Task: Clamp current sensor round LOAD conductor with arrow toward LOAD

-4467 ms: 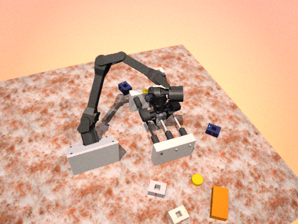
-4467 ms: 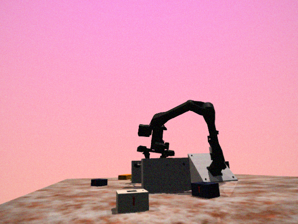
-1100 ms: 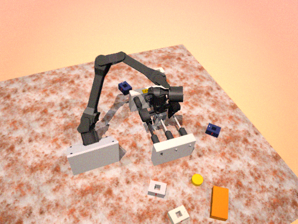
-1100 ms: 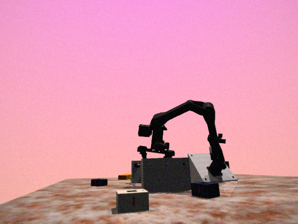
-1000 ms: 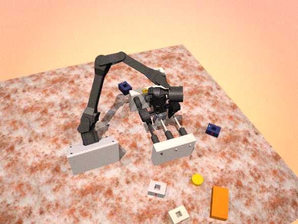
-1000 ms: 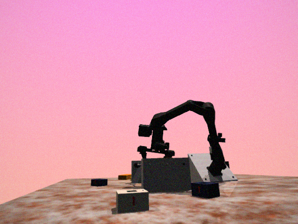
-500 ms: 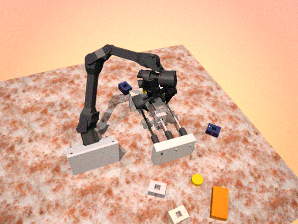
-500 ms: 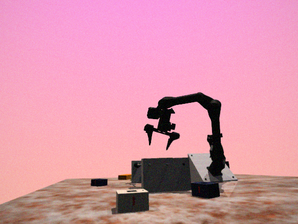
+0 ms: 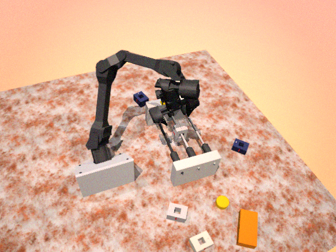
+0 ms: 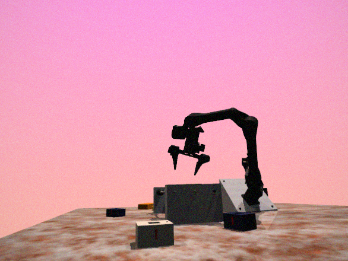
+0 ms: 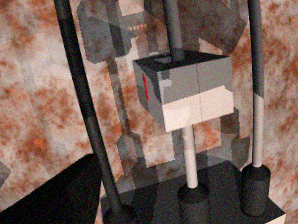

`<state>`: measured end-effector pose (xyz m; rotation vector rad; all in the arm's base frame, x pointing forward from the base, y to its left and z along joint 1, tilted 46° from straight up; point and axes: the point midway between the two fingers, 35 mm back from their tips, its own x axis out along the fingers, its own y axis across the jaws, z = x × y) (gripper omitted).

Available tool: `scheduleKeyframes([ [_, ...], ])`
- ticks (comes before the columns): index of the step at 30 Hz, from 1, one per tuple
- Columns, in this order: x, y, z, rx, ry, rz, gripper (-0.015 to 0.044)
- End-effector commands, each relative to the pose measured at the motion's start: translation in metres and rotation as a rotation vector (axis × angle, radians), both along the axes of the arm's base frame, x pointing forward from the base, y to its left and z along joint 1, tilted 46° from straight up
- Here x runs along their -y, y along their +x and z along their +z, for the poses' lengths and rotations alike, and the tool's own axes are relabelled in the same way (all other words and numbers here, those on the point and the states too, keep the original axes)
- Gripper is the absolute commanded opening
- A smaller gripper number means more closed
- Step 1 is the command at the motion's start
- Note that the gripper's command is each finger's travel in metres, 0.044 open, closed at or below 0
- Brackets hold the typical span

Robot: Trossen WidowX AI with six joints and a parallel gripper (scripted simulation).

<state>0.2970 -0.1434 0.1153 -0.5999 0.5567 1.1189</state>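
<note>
Sensor (image 9: pixel 180 130) (image 11: pixel 196 90) round middle of 3 conductors (image 9: pixel 184 141) (image 11: pixel 190 160).

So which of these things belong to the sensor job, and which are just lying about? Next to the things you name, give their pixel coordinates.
Job:
- white block-shaped sensor with red mark (image 9: pixel 180 131) (image 11: pixel 197 90)
- slim middle rod it surrounds (image 9: pixel 184 141) (image 11: pixel 190 162)
- pale end block holding the rods (image 9: pixel 196 169) (image 10: pixel 159 204) (image 11: pixel 225 187)

Lying about:
- two navy blocks with square holes (image 9: pixel 140 99) (image 10: pixel 240 221)
- three whitish holed blocks (image 9: pixel 177 216) (image 10: pixel 154 235)
- flat yellow disc (image 9: pixel 222 202)
- orange rectangular block (image 9: pixel 247 227) (image 10: pixel 145 206)
</note>
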Motion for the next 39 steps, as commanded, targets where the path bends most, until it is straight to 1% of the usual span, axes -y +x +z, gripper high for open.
scheduleKeyframes([
  [1,0.000,0.000,0.001,0.004,-0.002,0.002,0.0440],
  [25,-0.001,0.000,0.001,-0.010,0.000,-0.007,0.0440],
  [27,-0.007,-0.002,0.004,-0.087,-0.004,-0.067,0.0440],
  [31,-0.023,-0.008,0.016,-0.300,-0.024,-0.278,0.0440],
  [35,-0.038,-0.015,0.026,-0.468,-0.043,-0.529,0.0440],
  [39,-0.050,-0.023,0.037,-0.589,-0.041,-0.812,0.0440],
])
